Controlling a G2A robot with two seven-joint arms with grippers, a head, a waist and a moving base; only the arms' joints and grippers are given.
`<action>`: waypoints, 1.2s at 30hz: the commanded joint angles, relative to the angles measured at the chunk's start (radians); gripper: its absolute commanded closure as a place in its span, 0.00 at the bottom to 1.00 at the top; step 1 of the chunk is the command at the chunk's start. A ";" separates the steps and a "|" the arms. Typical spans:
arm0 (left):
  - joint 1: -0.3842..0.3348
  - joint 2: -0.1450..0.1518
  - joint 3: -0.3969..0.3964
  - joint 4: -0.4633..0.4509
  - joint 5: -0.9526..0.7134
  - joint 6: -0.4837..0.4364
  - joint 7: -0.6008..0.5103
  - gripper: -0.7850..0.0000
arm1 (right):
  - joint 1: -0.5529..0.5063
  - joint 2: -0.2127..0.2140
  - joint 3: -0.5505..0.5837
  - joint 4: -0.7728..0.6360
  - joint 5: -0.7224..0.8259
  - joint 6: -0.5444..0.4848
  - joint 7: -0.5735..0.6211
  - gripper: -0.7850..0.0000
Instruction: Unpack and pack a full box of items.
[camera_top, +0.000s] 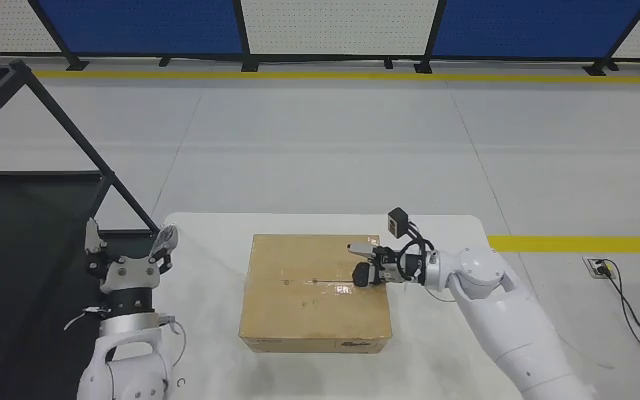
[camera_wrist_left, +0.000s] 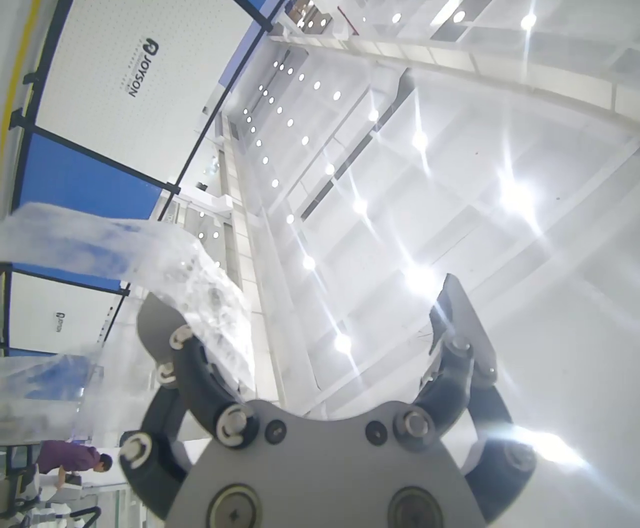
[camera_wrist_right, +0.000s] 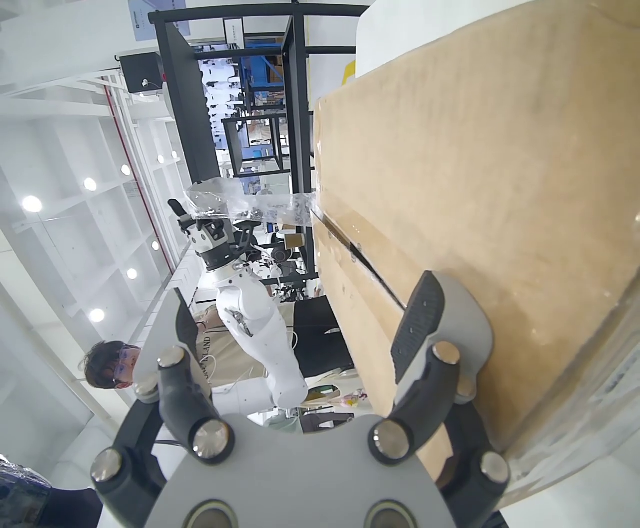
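Centrally, top view: cardboard box (camera_top: 315, 300), flaps closed, on the white table (camera_top: 440, 235). The right gripper (camera_top: 360, 270) is over the right part of the box top, fingers spread. The left gripper (camera_top: 130, 240) is off the table's left edge, well apart from the box, pointing upward, fingers spread.

Left wrist view: left gripper (camera_wrist_left: 305, 305) is aimed at the ceiling, jaws wide apart and pinching nothing. A clear tape strip (camera_wrist_left: 150, 260) clings to one finger.

Right wrist view: right gripper (camera_wrist_right: 300, 325), jaws wide apart, with one finger pad (camera_wrist_right: 420, 320) close against the cardboard box (camera_wrist_right: 475, 175) beside the seam (camera_wrist_right: 360, 255) between its flaps. Farther off, the left gripper (camera_wrist_right: 200, 220), with the tape strip (camera_wrist_right: 250, 202) running from it to the box edge at the seam.
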 joint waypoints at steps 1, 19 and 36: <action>-0.020 -0.002 0.033 -0.001 0.026 0.009 0.004 0.00 | -0.001 0.001 0.001 0.000 -0.001 0.002 -0.001 0.00; -0.092 -0.025 0.269 0.037 0.202 0.047 0.011 0.00 | -0.050 0.024 0.067 -0.040 0.007 0.006 -0.029 0.00; -0.112 -0.042 0.395 0.096 0.360 0.101 -0.013 0.00 | -0.104 0.046 0.106 -0.108 0.007 0.035 -0.035 0.00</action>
